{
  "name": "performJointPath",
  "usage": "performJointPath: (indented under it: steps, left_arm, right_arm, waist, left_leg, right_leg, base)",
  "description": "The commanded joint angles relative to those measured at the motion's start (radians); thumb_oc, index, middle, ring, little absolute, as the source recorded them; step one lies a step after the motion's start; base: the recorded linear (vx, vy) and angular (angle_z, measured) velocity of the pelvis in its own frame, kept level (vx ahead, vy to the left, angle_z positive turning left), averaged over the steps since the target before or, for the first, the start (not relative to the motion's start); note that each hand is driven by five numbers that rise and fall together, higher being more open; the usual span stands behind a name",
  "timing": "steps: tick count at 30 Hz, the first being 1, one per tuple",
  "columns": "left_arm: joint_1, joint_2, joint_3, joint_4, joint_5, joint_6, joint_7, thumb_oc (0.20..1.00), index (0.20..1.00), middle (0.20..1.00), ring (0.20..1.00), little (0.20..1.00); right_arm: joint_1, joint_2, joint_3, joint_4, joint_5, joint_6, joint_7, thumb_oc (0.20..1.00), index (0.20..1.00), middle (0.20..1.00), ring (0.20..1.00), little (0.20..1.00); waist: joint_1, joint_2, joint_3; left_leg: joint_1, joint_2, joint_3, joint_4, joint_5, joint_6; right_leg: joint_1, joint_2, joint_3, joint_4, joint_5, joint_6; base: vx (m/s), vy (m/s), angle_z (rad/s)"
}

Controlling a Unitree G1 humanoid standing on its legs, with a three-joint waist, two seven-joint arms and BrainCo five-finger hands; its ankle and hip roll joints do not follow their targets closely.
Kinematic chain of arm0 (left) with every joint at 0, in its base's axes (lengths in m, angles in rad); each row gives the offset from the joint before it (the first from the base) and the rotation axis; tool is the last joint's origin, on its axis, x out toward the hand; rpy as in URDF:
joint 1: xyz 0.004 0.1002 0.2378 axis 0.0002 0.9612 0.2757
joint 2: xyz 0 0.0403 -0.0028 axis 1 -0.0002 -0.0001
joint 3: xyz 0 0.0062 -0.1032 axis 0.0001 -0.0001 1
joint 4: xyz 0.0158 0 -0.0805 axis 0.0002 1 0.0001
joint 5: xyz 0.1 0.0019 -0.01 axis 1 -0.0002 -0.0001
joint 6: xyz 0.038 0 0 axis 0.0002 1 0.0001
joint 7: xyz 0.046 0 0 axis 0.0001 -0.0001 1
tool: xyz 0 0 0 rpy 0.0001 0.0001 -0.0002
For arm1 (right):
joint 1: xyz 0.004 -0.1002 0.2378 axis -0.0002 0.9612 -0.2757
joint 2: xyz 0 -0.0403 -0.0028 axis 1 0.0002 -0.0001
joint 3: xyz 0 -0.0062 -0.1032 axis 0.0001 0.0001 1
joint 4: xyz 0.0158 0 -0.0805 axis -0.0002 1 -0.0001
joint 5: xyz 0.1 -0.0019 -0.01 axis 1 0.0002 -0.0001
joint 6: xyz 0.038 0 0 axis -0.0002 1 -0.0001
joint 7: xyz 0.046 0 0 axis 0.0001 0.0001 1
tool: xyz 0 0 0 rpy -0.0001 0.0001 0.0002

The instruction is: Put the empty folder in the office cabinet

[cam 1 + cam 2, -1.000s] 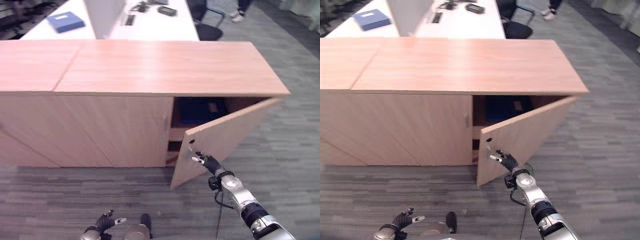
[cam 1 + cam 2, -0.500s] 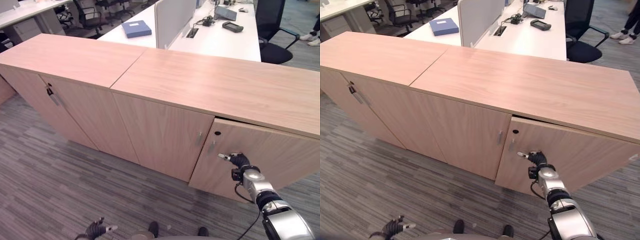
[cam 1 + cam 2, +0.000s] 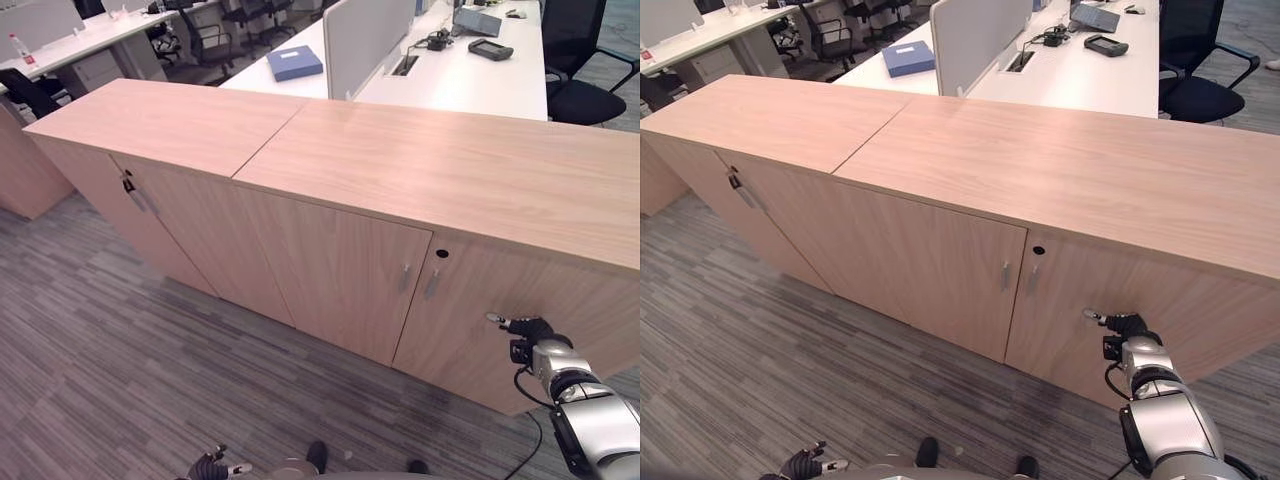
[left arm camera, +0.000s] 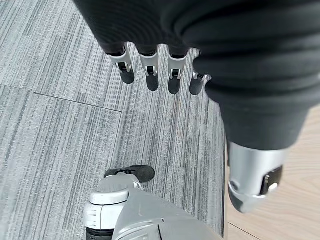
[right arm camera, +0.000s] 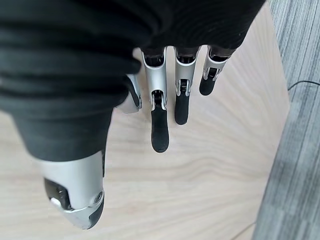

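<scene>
Slightly left of centre, on the white desk (image 3: 470, 85) behind the cabinet (image 3: 400, 165), lies a blue folder (image 3: 295, 62) — flat, well apart from both hands, with the whole cabinet top between it and the robot. Whether it is the empty folder the task means cannot be told from here. Low at the left, the left hand (image 4: 160, 70) hangs over the grey carpet (image 3: 110, 350) with its fingers straight and relaxed, holding nothing.

Moving right along the cabinet front, the doors stand closed: two slim handles (image 3: 1005, 275) sit side by side just under a small round lock (image 3: 1039, 250). Right of those, the right hand (image 3: 1125, 325) reaches toward the rightmost door (image 3: 1200, 310) — its fingers (image 5: 160, 130) stretched out straight against the wood grain, the tips at or just touching the panel, gripping nothing.

So the relation that counts: the folder lies up and to the left, beyond the cabinet's long axis, while the right hand is the nearer one to the door. With neither hand carrying a folder, judgement says either the door work is finishing or the folder must yet be fetched.
</scene>
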Motion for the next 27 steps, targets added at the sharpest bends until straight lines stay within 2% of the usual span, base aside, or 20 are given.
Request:
performJointPath:
  steps: [1, 3, 4, 6, 11, 12, 14, 18, 27]
  left_arm:
    - [-0.065, 0.045, -0.024, 0.048, -0.015, -0.015, 0.003, 1.0, 1.0, 1.0, 1.0, 1.0]
    - [-0.062, 0.036, -0.008, 0.055, -0.022, -0.018, 0.004, 1.0, 1.0, 1.0, 1.0, 1.0]
    - [-0.061, 0.02, 0.014, 0.058, -0.025, -0.018, 0.005, 1.0, 1.0, 1.0, 1.0, 1.0]
    - [-0.056, 0.016, 0.025, 0.061, -0.022, -0.017, 0.006, 1.0, 1.0, 1.0, 1.0, 1.0]
    - [-0.039, -0.014, 0.089, 0.072, 0.001, -0.011, 0.006, 1.0, 1.0, 1.0, 1.0, 1.0]
    - [-0.039, -0.018, 0.107, 0.075, 0.002, -0.01, 0.007, 1.0, 1.0, 1.0, 1.0, 1.0]
    - [-0.034, -0.015, 0.113, 0.07, 0.01, -0.008, 0.003, 1.0, 1.0, 1.0, 1.0, 1.0]
    - [-0.042, -0.009, 0.101, 0.066, 0.016, -0.006, -0.004, 1.0, 1.0, 1.0, 1.0, 1.0]
    - [-0.068, -0.006, 0.065, 0.047, 0.007, -0.01, -0.011, 1.0, 1.0, 1.0, 1.0, 1.0]
  right_arm:
    - [-0.175, -0.048, -0.026, -0.042, 0.064, -0.106, -0.037, 1.0, 1.0, 1.0, 1.0, 1.0]
    - [-0.101, 0.004, -0.037, -0.111, 0.094, -0.123, -0.025, 1.0, 1.0, 1.0, 1.0, 1.0]
    - [0.005, 0.072, -0.042, -0.214, 0.107, -0.142, -0.01, 1.0, 1.0, 1.0, 1.0, 1.0]
    - [0.065, 0.098, -0.051, -0.272, 0.099, -0.146, -0.008, 1.0, 1.0, 1.0, 1.0, 1.0]
    - [0.395, 0.214, -0.084, -0.432, 0.013, -0.148, 0.016, 1.0, 1.0, 1.0, 1.0, 1.0]
    - [0.476, 0.243, -0.072, -0.415, -0.042, -0.134, 0.024, 1.0, 1.0, 1.0, 1.0, 1.0]
    - [0.522, 0.249, -0.048, -0.383, -0.132, -0.111, 0.025, 1.0, 1.0, 1.0, 1.0, 1.0]
    - [0.551, 0.274, -0.021, -0.261, -0.213, -0.079, 0.033, 1.0, 1.0, 1.0, 1.0, 1.0]
    - [0.521, 0.295, -0.012, -0.124, -0.211, -0.066, 0.038, 1.0, 1.0, 1.0, 1.0, 1.0]
  waist:
    - [0.047, -0.078, -0.006]
    - [0.033, -0.074, -0.004]
    - [0.014, -0.069, 0.002]
    - [0.004, -0.069, 0.001]
    - [-0.051, -0.06, 0.003]
    - [-0.072, -0.06, 0.005]
    - [-0.081, -0.062, 0.004]
    - [-0.101, -0.066, 0.005]
    - [-0.125, -0.078, 0.013]
  left_leg:
    - [0.049, 0.027, 0.012, 0.028, -0.086, -0.057]
    - [0.051, 0.029, 0.017, 0.027, -0.087, -0.056]
    - [0.053, 0.03, 0.025, 0.027, -0.089, -0.054]
    - [0.055, 0.031, 0.029, 0.027, -0.09, -0.054]
    - [0.063, 0.035, 0.048, 0.027, -0.099, -0.051]
    - [0.067, 0.038, 0.064, 0.027, -0.102, -0.052]
    - [0.073, 0.04, 0.079, 0.027, -0.106, -0.05]
    - [0.083, 0.041, 0.108, 0.025, -0.11, -0.046]
    - [0.105, 0.036, 0.164, 0.029, -0.126, -0.034]
  right_leg:
    - [0.098, -0.03, -0.018, 0.015, -0.103, 0.065]
    - [0.095, -0.03, -0.011, 0.016, -0.103, 0.063]
    - [0.091, -0.03, -0.003, 0.019, -0.103, 0.062]
    - [0.09, -0.029, 0.002, 0.02, -0.104, 0.061]
    - [0.077, -0.032, 0.021, 0.03, -0.102, 0.059]
    - [0.068, -0.035, 0.034, 0.032, -0.098, 0.061]
    - [0.061, -0.036, 0.047, 0.033, -0.094, 0.063]
    - [0.053, -0.038, 0.072, 0.032, -0.086, 0.068]
    - [0.033, -0.046, 0.124, 0.042, -0.072, 0.077]
  base:
    - [0.0, 0.0, 0.0]
    - [0.0, 0.012, -0.02]
    - [0.0, 0.016, -0.06]
    - [0.0, 0.019, -0.07]
    - [0.0, 0.015, -0.05]
    - [-0.02, 0.013, -0.14]
    - [-0.02, 0.012, -0.39]
    - [-0.01, 0.02, -0.32]
    - [-0.03, 0.02, -0.25]
